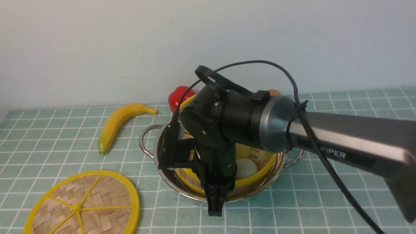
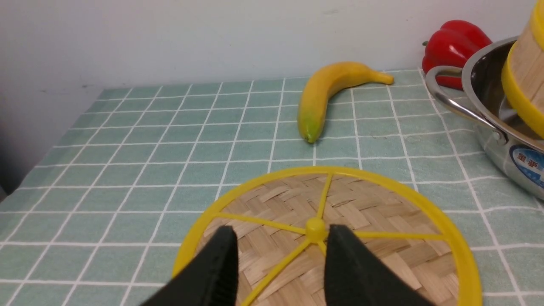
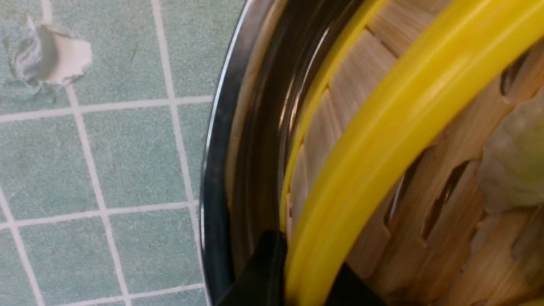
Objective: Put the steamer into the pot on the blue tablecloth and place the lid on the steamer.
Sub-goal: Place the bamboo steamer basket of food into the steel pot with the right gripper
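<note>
The steamer (image 1: 256, 177) sits tilted inside the steel pot (image 1: 182, 191) on the blue tablecloth (image 1: 292, 208), its far-left side raised above the pot's rim. My right gripper (image 1: 215, 208) points down at the steamer's near edge. In the right wrist view it (image 3: 306, 276) is shut on the steamer's yellow rim (image 3: 382, 127), one finger outside and one inside, beside the pot wall (image 3: 216, 178). The lid (image 1: 81, 204) lies flat on the cloth at the front left. My left gripper (image 2: 278, 238) is open well up and short of the lid (image 2: 382, 208). It is out of the front view.
A banana (image 1: 120, 120) lies left of the pot and a red pepper (image 1: 178, 94) stands behind it by the wall. White buns (image 1: 245, 168) lie in the steamer. The pot's left handle (image 2: 459, 106) faces the lid. The cloth has a torn spot (image 3: 51, 59).
</note>
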Available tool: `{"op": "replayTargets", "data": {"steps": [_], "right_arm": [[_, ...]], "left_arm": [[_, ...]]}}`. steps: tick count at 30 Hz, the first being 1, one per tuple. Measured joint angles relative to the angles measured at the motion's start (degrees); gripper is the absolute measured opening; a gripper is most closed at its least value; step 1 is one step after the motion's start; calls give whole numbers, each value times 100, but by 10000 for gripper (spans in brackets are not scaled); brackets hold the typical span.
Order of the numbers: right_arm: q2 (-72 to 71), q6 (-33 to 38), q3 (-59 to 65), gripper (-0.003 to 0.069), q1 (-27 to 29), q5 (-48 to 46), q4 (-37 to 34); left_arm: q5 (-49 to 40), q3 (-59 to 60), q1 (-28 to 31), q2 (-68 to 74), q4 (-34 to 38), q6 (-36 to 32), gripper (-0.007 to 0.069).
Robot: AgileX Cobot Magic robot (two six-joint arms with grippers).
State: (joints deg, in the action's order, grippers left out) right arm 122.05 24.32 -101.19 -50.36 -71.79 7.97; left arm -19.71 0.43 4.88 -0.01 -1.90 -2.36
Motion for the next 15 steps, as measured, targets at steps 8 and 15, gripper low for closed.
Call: {"op": "replayTargets", "data": {"steps": [8,15], "right_arm": [[2,142,0,58,0,11,-26],[2,145,0,90,0,23,-36]], "left_arm": [[0,0,0,0,0,0,274],[0,0,0,0,0,0,274]]}}
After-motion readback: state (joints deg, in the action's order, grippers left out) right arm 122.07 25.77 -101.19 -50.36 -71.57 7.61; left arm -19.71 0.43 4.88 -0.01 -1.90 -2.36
